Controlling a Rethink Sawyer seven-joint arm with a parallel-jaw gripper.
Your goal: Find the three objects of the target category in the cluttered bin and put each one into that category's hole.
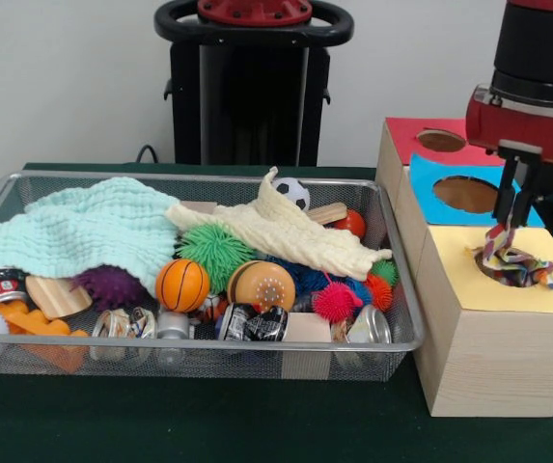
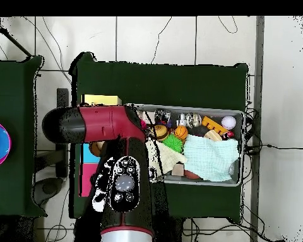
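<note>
My gripper (image 1: 506,224) hangs over the yellow-topped section (image 1: 459,285) of the wooden box at the right of the front view. It is shut on the top strand of a multicoloured patterned cloth (image 1: 515,263), whose bulk lies bunched over the yellow section's hole. In the wire bin (image 1: 199,177) a mint green cloth (image 1: 83,231) and a cream knitted cloth (image 1: 286,231) lie spread over the other items. In the overhead view the arm (image 2: 119,157) covers the gripper and most of the box.
The box also has a blue section (image 1: 428,183) and a red section (image 1: 406,135), each with an open hole. The bin holds spiky rubber balls, a small basketball (image 1: 181,285), a soccer ball (image 1: 293,192), cans (image 1: 252,323) and wooden blocks (image 1: 54,296).
</note>
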